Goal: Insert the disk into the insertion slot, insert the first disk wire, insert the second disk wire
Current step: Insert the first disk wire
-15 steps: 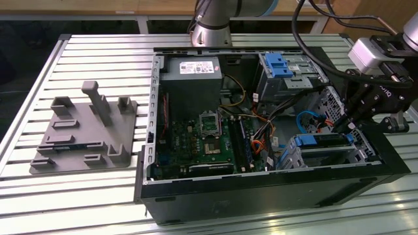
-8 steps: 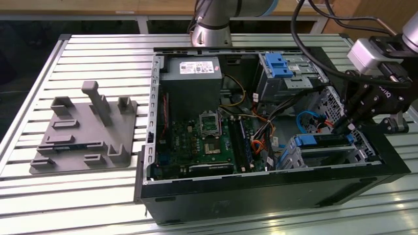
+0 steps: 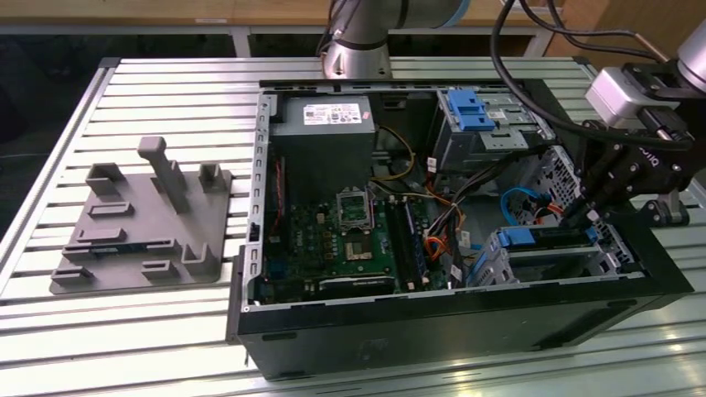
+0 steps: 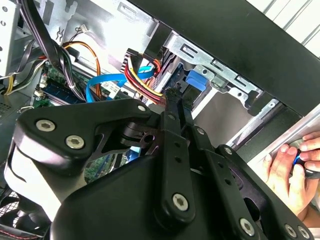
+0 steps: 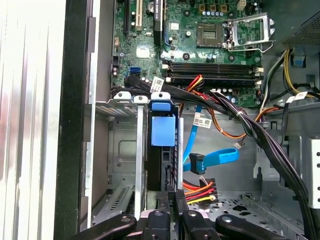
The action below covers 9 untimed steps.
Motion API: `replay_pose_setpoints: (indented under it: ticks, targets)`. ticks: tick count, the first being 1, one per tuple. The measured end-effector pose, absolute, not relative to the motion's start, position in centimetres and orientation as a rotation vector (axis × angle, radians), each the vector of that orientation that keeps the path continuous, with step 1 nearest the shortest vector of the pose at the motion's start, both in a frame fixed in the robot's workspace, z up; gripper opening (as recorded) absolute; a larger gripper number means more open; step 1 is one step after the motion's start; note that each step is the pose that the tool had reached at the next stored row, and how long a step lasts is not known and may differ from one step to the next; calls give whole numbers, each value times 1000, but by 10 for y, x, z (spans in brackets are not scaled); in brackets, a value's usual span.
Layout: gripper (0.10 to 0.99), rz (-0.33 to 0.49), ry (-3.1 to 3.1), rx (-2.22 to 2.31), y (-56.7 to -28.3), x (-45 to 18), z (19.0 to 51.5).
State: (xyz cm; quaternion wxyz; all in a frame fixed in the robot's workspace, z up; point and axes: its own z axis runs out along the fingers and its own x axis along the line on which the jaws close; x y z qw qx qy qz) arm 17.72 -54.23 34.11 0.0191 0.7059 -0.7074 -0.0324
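Your claw (image 5: 172, 194) sits narrow, its tips drawn together just beside the red-and-yellow wire bundle (image 5: 199, 187) inside the computer case (image 3: 441, 331). You see the disk (image 5: 163, 131) seated in the insertion slot (image 5: 122, 150), its blue carrier end showing, with the blue cable (image 5: 212, 159) lying near it.
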Motion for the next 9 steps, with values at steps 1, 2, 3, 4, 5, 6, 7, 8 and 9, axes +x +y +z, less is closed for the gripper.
replay_pose_setpoints:
  ticks: [1,2,3,4,5,6,7,8,9]
  targets:
    - [161,-100,-2196,2191,-542,177,341]
    - [161,-96,-2194,2189,-542,177,339]
    - [161,-95,-2193,2188,-542,177,337]
    - [161,-95,-2193,2188,-542,177,337]
    - [161,-95,-2193,2188,-542,177,337]
    - [161,-95,-2193,2188,-542,177,337]
    - [161,-95,-2193,2188,-542,177,336]
    - [161,-95,-2193,2188,-542,177,336]
    - [161,-95,-2193,2188,-542,177,336]
